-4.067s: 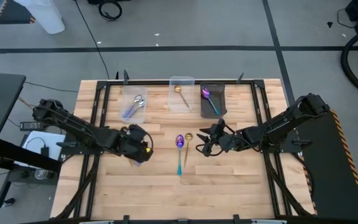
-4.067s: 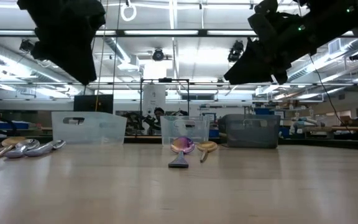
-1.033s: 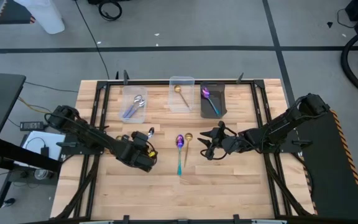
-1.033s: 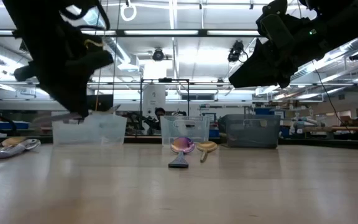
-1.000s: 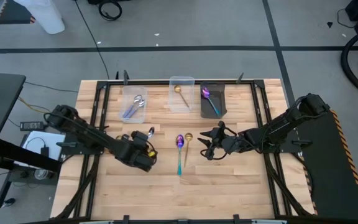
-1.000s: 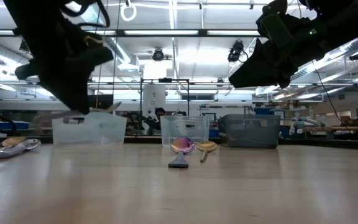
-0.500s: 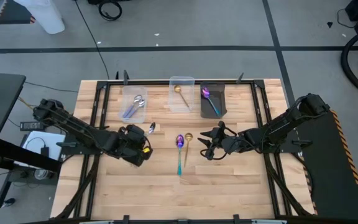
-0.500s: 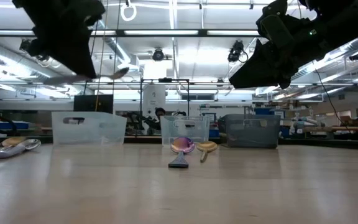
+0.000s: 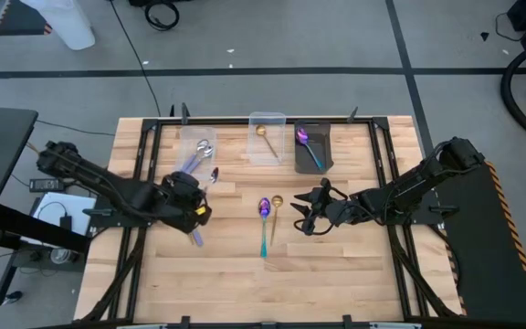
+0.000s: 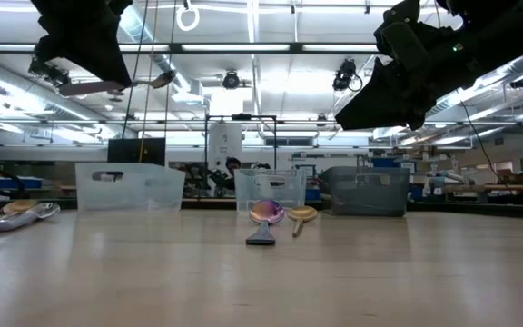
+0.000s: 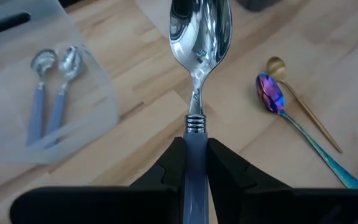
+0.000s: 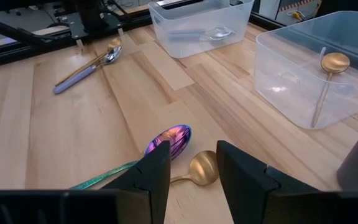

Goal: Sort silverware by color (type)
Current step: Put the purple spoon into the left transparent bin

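Step in hand: carry phase. Left tool clamped on a silver spoon w/ grey-blue handle, lifted off the desk and held roughly level, bowl pointing toward the far-left clear bin. Spoon sits just near-side of that bin, not yet over it.

Next move (judgement): push fwd until bowl is over the bin, lower a bit, then release. Bin already has two like spoons lying side by side, so type matches. Grip is on the handle only, bowl end is the heavy end; may tip on release, so drop w/ most of the length inside the rim.

Right tool waits mid-desk, fingers apart, nothing in them, hovering just right of an iridescent purple spoon w/ teal handle and a gold spoon, which lie touching or nearly so at the bowls. Likely next pick for that arm.

Other bins: middle clear bin holds one gold spoon; far-right dark bin holds a purple/teal one.

Materials: spoons polished metal, mirror-bright bowls, slim stems, ribbed collar where bowl stem meets handle. Clear bins thin translucent plastic, rounded corners. Desk pale wood planks, matte.
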